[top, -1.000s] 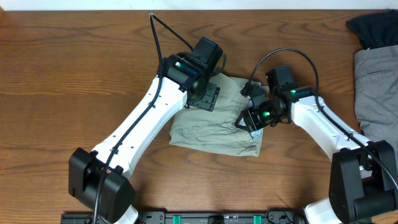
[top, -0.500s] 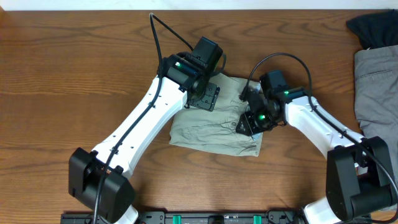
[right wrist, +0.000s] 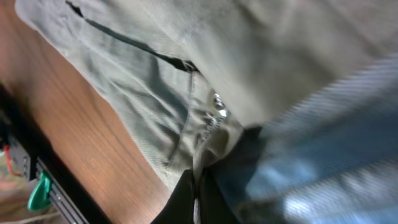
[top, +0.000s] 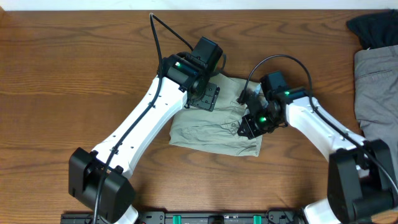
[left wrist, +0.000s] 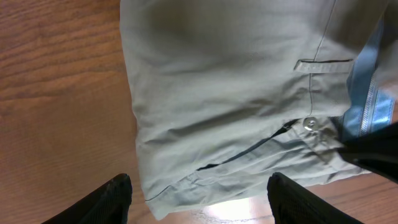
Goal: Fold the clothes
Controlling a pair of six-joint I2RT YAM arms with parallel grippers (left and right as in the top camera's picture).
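The light khaki-green shorts [top: 211, 127] lie folded on the table's middle. They also show in the left wrist view [left wrist: 224, 93] and the right wrist view [right wrist: 143, 68], with a pocket slit and a metal button. My left gripper [left wrist: 199, 199] is open and hovers over the shorts' far edge [top: 205, 98]. My right gripper [right wrist: 198, 190] is shut on a fold of the shorts near the button, at the right part of the garment [top: 247, 127].
A grey garment [top: 376, 87] lies at the table's right edge, with a black garment [top: 373, 28] behind it at the far right corner. Bare wood table [top: 74, 74] spreads to the left.
My right gripper has shifted slightly toward the table's near edge over the shorts and closed on the cloth. The left arm has not moved.
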